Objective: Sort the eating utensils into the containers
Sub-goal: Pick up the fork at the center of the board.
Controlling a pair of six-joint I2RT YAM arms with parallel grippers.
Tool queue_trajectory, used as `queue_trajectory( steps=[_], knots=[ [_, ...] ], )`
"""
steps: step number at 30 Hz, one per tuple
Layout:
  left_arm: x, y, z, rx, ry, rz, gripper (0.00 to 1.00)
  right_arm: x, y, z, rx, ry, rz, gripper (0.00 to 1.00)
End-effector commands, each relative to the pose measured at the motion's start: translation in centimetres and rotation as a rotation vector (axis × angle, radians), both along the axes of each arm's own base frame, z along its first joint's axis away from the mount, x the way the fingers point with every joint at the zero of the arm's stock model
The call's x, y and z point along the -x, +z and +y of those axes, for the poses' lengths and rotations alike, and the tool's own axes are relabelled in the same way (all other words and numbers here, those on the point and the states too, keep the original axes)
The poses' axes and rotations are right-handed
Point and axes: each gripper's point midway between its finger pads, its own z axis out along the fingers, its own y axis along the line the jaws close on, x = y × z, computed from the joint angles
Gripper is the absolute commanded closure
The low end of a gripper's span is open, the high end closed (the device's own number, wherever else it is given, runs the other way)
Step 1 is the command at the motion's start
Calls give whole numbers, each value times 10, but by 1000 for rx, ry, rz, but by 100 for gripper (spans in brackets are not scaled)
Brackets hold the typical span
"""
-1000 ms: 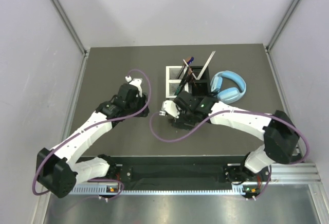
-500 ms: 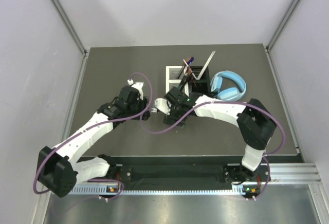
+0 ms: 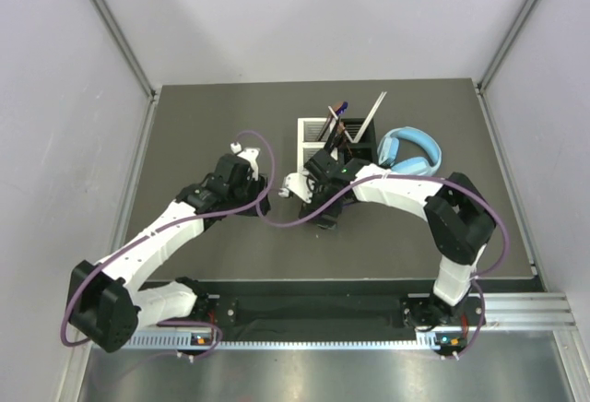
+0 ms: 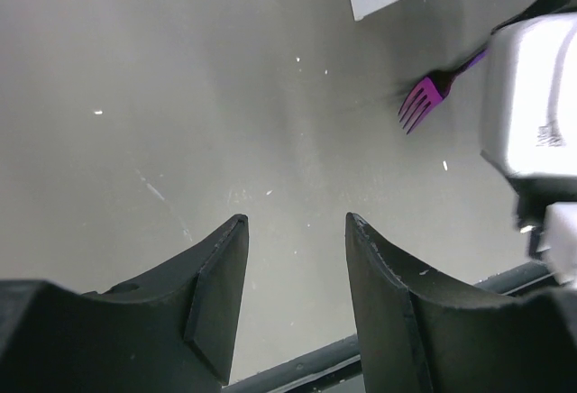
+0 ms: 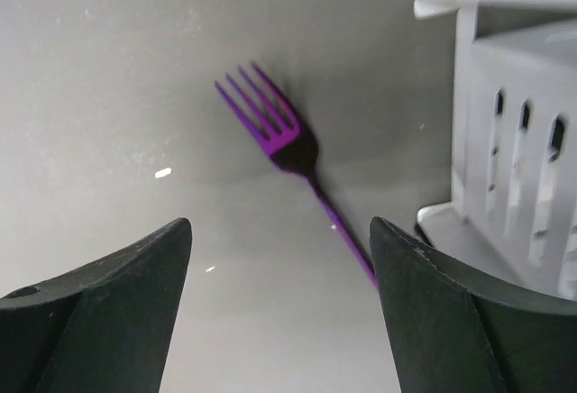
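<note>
Our left tool (image 4: 295,231) hangs at the left over the tabletop (image 4: 135,95), fingers apart and empty. The purple fork (image 5: 293,154) lies flat mid-frame in the right wrist view, tines toward the upper left, handle running down toward the right finger, beside the white caddy (image 5: 518,132). Our right tool (image 5: 278,258) hovers above it, spread wide, holding nothing. We judge pickup is next: lower, straddle the handle, close.

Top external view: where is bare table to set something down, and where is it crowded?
Free: the far-left table between the left wall and the white caddy; also the near strip between the right arm and the front rail. Crowded: the white caddy, black caddy and headphones cluster, plus the fork lying beside the white caddy below the right tool.
</note>
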Motion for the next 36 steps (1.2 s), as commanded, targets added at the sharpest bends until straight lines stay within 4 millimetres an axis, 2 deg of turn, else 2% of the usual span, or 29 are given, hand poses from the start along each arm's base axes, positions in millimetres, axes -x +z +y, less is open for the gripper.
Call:
queue_trajectory(
  steps=[1, 11, 17, 22, 26, 29, 31, 32, 33, 36],
  knots=[
    [-7, 4, -8, 30, -14, -13, 48, -13, 7, -9, -66, -71, -5, 20],
    [-7, 8, -3, 12, 6, -7, 48, -17, -11, -3, -98, -93, 79, 20],
    [-6, 8, 0, -4, 9, -8, 48, -21, -22, 12, -105, -91, 153, 20],
    [-7, 6, -1, -9, 9, -4, 48, -23, -33, 16, -90, -92, 179, 22],
    [-9, 5, -1, -13, 8, 1, 48, -18, -40, 4, -47, -124, 189, 26],
    [-12, 8, -3, -8, 9, -8, 48, -1, -41, -6, -6, -151, 257, 39],
    [-14, 9, -4, -7, 6, -11, 48, 8, -41, -13, 21, -173, 259, 40],
    [-15, 10, -5, -3, 8, -17, 48, 19, -47, -20, 42, -174, 263, 40],
    [-15, 10, -4, -3, 8, -18, 48, 17, -43, -24, 49, -198, 221, 40],
    [-14, 10, -5, -1, 8, -20, 48, 24, -48, -33, 65, -204, 222, 43]
  ],
)
